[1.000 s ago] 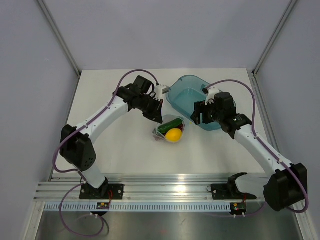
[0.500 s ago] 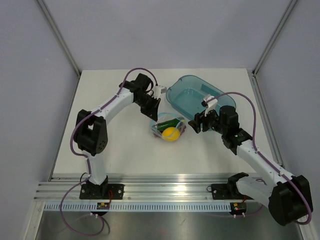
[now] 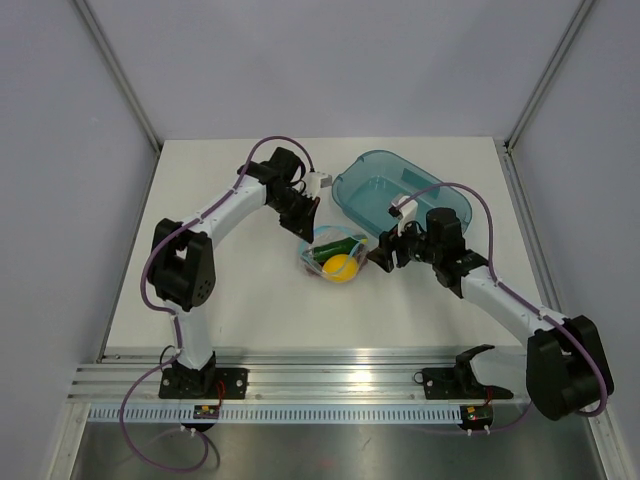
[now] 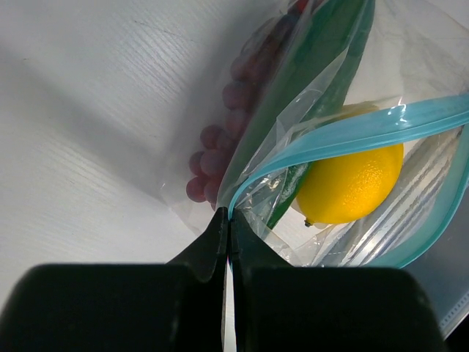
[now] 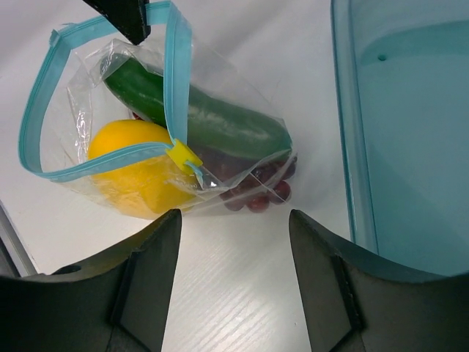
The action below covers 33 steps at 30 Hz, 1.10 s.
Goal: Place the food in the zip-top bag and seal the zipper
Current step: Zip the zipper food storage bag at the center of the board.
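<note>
The small clear crinkly zip-top bag (image 3: 337, 252) lies on the white table (image 3: 230, 300) just beside the teal translucent plastic tray (image 5: 343, 132), holding the small yellow lemon (image 5: 128, 169), dark green cucumber-like vegetable (image 5: 205, 121) and bunch of dark red grapes (image 5: 256, 192), its light blue zipper strip (image 5: 174, 73) gaping in a loop. The left gripper (image 4: 229, 220) is clamped on one end of that strip; the right gripper (image 5: 234, 214) hovers spread wide near the yellow slider tab (image 5: 184, 155). If the right jaws grab loose film rather than the slider, the bag will likely drag or tip, spilling the lemon.
</note>
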Available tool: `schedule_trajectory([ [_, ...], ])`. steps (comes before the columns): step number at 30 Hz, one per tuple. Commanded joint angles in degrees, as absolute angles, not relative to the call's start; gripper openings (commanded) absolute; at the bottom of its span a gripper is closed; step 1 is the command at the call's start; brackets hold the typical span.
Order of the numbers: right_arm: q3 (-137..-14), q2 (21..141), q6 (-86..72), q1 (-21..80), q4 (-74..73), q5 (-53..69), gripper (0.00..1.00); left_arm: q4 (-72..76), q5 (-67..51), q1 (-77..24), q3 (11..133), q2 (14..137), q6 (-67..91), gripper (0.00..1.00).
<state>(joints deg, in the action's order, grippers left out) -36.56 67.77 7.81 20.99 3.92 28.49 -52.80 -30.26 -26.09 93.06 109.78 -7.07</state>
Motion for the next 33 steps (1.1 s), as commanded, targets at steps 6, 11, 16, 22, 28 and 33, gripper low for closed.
schedule_trajectory([
  [6, -41.7, 73.6, 10.1, 22.4, 10.2, 32.7, 0.67, -52.9, -30.1, -25.9, 95.0, 109.2, -8.0, 0.00],
  [11, -43.2, 76.5, 10.3, 25.2, 11.9, 32.7, 0.63, -52.9, -30.5, -25.9, 95.4, 109.2, -7.7, 0.00],
  [16, -44.0, 78.7, 9.8, 26.4, 13.2, 32.7, 0.39, -53.2, -30.5, -25.9, 95.6, 109.2, -7.7, 0.00],
  [22, -42.7, 77.3, 10.3, 26.3, 12.8, 30.8, 0.04, -52.8, -28.7, -25.8, 94.7, 107.5, -7.7, 0.00],
  [28, -41.7, 73.0, 10.7, 26.4, 12.0, 28.6, 0.00, -53.6, -24.0, -25.8, 95.6, 101.4, -6.9, 0.82],
  [33, -42.8, 68.2, 11.2, 26.4, 9.1, 28.8, 0.00, -52.4, -23.4, -25.9, 97.2, 91.2, -6.7, 0.87],
])
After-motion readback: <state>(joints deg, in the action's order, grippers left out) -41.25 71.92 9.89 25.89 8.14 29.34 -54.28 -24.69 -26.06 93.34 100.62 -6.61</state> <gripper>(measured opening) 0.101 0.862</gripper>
